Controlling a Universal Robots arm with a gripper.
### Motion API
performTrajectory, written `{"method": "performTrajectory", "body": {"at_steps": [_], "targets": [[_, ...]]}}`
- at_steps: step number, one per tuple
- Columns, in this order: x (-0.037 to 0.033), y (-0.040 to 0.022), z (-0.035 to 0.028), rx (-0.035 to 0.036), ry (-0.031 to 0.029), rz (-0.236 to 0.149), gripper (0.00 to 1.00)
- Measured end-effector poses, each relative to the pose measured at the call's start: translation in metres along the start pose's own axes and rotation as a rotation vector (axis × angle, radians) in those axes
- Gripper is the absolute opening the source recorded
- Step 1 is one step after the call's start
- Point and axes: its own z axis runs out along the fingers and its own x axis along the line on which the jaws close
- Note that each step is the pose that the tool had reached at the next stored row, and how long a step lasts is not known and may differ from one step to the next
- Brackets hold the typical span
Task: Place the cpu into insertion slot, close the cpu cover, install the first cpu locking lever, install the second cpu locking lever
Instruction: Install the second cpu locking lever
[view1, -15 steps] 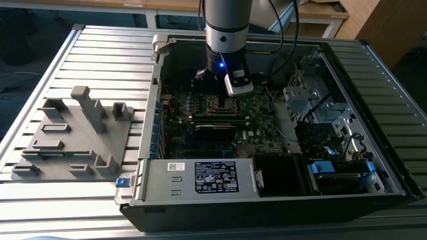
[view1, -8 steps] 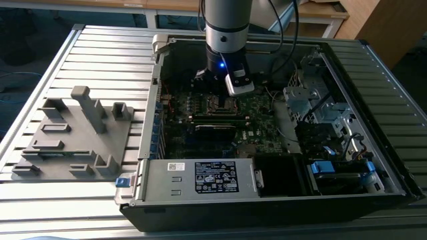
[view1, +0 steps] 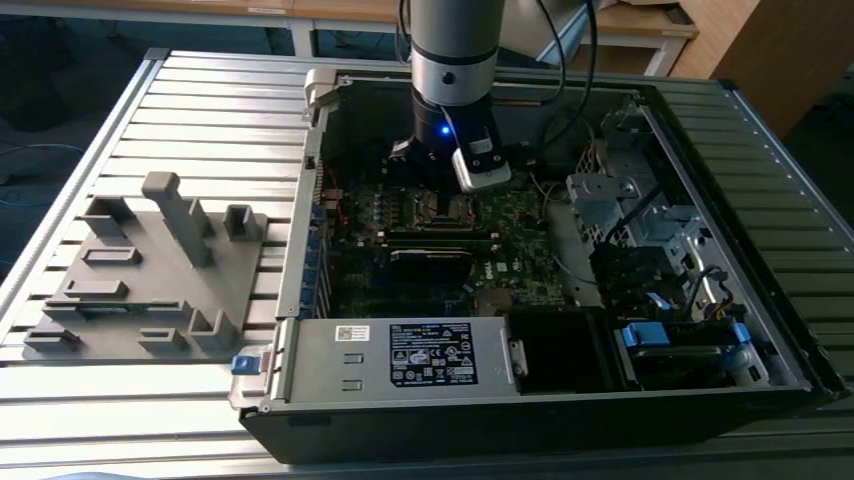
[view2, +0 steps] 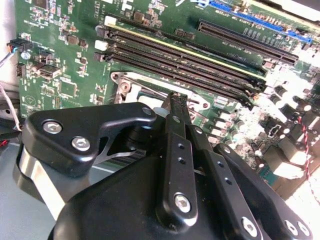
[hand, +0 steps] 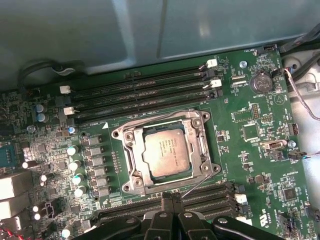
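Nearest to us, the black two-fingered end effector (hand: 172, 197) had its fingers together with nothing between them, tips hovering just beside the socket's edge on the near memory-slot side. We saw the same closed tips in the second wrist view (view2: 176, 100), poised above the shiny metal frame.

Just beyond sat the small flat square silver-grey cpu (hand: 165, 151), already lying in the square dark insertion slot (hand: 142, 173), with the shiny metal cpu cover (hand: 131, 155) lying flat around it. A thin wire locking lever (hand: 197, 186) angled out from one corner, apparently not latched; we could not tell how the other one stood.

We judged the chip light, stiff and fragile, best touched only at its edges, while the lever looked springy and slippery, best pushed near its free end.

Room was tight: long black memory slots (hand: 140, 92) flanked the socket on two sides, rows of small capacitors (hand: 75, 165) on a third.

Farther off, in the exterior view, the black open computer case (view1: 534, 420) walled the board on the slatted metal counter (view1: 200, 100).
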Motion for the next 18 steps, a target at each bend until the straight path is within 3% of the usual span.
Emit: {"method": "performTrajectory", "body": {"at_steps": [18], "targets": [[0.0074, -0.0025, 0.0000, 0.0003, -0.0001, 0.000, 0.11]]}}
